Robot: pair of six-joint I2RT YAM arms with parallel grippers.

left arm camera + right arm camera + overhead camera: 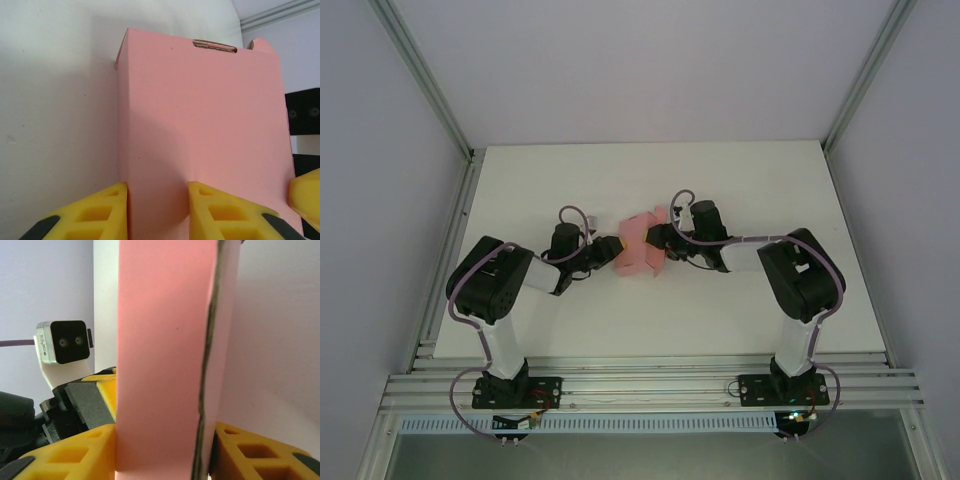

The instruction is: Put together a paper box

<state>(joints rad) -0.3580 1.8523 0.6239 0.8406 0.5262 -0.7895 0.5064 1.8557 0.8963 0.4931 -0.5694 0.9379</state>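
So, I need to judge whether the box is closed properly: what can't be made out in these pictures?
Top external: paper box too small; left gripper and right gripper cover its ends.
Left wrist: box's near edge cut off by the frame bottom, behind yellow fingers.
Right wrist: box runs off top and bottom edges; flaps unseen.

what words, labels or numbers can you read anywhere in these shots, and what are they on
None: no text can be read in any view.
paper box: plain pink card, no print on the faces that show.
wrist camera on the other arm, seen from the right wrist: two lenses, no label to make out.
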